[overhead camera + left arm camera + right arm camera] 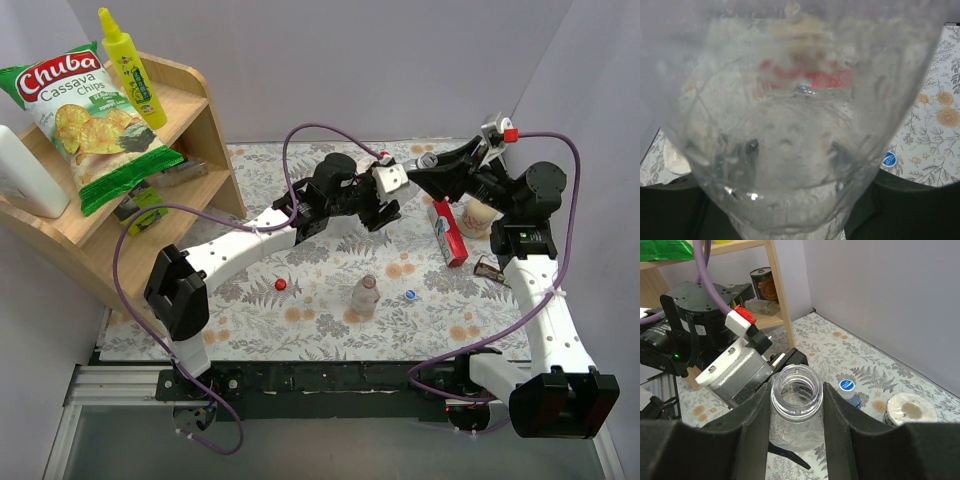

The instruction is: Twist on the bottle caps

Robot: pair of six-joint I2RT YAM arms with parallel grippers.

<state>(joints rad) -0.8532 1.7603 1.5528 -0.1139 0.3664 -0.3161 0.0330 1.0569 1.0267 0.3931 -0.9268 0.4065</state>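
An open, uncapped clear bottle (796, 390) is held in the air between both grippers. My right gripper (796, 407) is shut on its neck, one finger on each side. My left gripper (388, 200) is shut on the bottle's body, which fills the left wrist view (800, 125). My right gripper also shows in the top view (425, 172). A loose red cap (280, 284) and a loose blue cap (410, 295) lie on the floral cloth in front. Another blue cap (846, 386) sits on a small bottle below the right gripper.
A second clear bottle (365, 295) stands between the two loose caps. A red box (450, 232) and a white tub (478, 215) sit under the right arm. A wooden shelf (205, 130) at left holds a chips bag (85, 115) and a yellow squeeze bottle (130, 65).
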